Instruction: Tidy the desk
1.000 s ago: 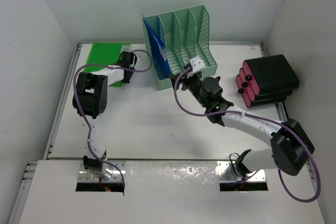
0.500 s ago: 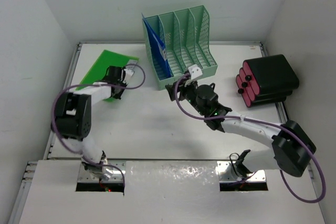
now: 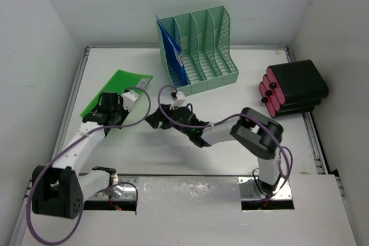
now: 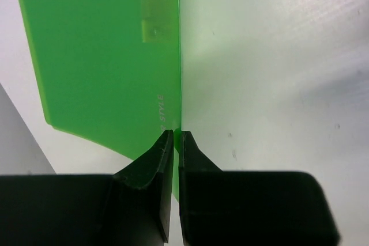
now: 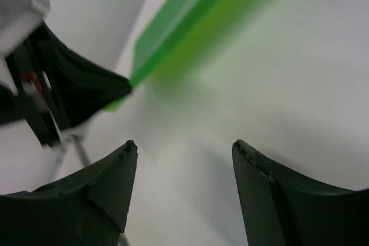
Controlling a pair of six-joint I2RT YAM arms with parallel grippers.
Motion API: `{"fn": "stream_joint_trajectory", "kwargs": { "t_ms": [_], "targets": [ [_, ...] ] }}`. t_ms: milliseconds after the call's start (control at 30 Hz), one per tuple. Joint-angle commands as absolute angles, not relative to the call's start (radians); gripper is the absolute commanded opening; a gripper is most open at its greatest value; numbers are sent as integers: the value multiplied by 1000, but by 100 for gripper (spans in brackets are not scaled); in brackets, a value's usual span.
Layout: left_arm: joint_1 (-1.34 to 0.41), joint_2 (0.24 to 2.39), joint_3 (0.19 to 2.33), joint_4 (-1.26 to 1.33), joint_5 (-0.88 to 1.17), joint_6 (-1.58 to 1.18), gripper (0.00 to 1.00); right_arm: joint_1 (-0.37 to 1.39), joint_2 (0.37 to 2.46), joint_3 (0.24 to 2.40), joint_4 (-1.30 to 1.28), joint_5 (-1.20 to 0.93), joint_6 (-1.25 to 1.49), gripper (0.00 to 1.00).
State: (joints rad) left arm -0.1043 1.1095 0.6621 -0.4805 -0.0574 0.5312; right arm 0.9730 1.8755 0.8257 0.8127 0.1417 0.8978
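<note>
Now, left hand (image 4: pixel 176 136): my fingers are pinched tight on the edge of the folder (image 4: pixel 98 56).
Right hand (image 5: pixel 184 145): my fingers are spread, holding nothing, above the worktop (image 3: pixel 242 113) just beside the folder.
Worktop: white, carrying everything.
Folder: green, on the worktop's left side.
Rack (image 3: pixel 202 44): at the far edge, with a blue file (image 3: pixel 173 50) in its left slot.

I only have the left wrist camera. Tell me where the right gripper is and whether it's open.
Observer: The right gripper is open and empty, just right of the green folder, pointing at it.
Operator: Report what's in the file rack.
Observer: The mint file rack stands far back on the desk; a blue folder fills its leftmost slot, the others look empty.
Operator: Name anything at far right.
Observer: A black case with red drawers in its side.
</note>
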Motion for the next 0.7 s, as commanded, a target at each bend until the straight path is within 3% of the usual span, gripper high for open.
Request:
{"fn": "stream_joint_trajectory", "kwargs": {
  "t_ms": [0,200,667],
  "targets": [
    [-94,1031,608,-549,-25,564,0,992,2019,929,1020,138,1149,66],
    [-94,948,563,-601,-6,598,0,1002,2256,1107,1114,123,1336,72],
    [-95,871,548,-698,32,701,0,1005,2543,1492,881,232,1506,70]
  ]
}}
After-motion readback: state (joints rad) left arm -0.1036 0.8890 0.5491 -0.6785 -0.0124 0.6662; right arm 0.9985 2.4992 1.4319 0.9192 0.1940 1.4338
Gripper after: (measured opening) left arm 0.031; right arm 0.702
